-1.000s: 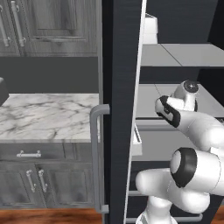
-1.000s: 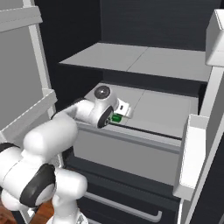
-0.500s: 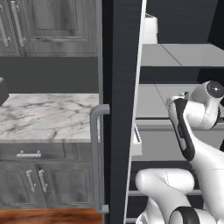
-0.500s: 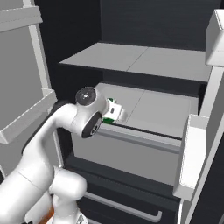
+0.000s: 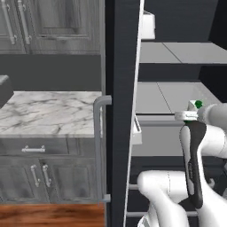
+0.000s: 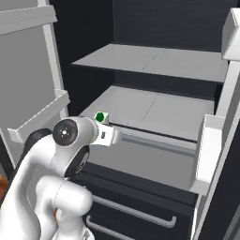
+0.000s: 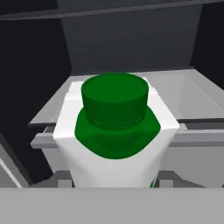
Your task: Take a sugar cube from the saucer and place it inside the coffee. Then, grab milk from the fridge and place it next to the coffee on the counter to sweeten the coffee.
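Note:
The milk (image 7: 114, 131), a white carton with a green cap, sits right in front of the hand camera, and its body hides the fingertips. My gripper (image 6: 104, 127) is shut on the milk (image 6: 100, 117) and holds it upright just above the front lip of the fridge's middle shelf (image 6: 154, 110). From the left base the milk (image 5: 196, 105) peeks out over my hand at the right. The fridge (image 5: 122, 111) stands open, its door edge toward me. The counter (image 5: 48, 111) lies left of the door. The sugar cube, saucer and coffee are out of view.
The long grey door handle (image 5: 98, 146) runs down the fridge door. Door bins (image 6: 208, 150) hang on the right, and dark drawers (image 6: 136, 206) sit below the shelf. Grey wood-grain cabinets (image 5: 48, 26) hang over the counter. A dark object (image 5: 3, 88) stands at the counter's left edge.
My arm has drawn back out of the fridge with the milk, from deeper on the shelf to its front lip. The forearm has swung round toward the cameras.

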You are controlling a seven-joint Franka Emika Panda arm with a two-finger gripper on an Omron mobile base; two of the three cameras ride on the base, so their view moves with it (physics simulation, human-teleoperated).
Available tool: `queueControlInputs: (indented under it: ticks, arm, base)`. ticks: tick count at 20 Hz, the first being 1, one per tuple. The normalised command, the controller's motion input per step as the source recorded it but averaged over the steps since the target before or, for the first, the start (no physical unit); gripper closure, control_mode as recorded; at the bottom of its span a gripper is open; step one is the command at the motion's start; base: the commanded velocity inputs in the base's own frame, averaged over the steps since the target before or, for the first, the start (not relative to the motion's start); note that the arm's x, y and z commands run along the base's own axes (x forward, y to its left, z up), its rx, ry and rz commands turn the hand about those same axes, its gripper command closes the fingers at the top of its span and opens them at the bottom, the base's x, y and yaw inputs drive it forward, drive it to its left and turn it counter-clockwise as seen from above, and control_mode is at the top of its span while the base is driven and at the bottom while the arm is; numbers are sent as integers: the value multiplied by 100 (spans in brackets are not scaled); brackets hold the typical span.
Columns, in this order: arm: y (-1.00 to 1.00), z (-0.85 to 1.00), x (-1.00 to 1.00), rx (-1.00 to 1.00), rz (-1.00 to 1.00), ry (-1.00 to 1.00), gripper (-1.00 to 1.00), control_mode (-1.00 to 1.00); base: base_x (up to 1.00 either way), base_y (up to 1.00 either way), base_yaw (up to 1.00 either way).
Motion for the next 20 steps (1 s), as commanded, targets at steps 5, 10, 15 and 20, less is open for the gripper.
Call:
queueControlInputs:
  ticks: [5, 10, 15, 20]
  arm:
    - [0, 0, 0, 0, 0, 0, 100, 100]
    - [0, 0, 0, 0, 0, 0, 100, 100]
    - [0, 0, 0, 0, 0, 0, 100, 100]
    - [0, 0, 0, 0, 0, 0, 100, 100]
  base:
    - [-100, 33, 8]
    - [-100, 2, 1]
    - [-100, -37, -8]
    - [-100, -98, -25]
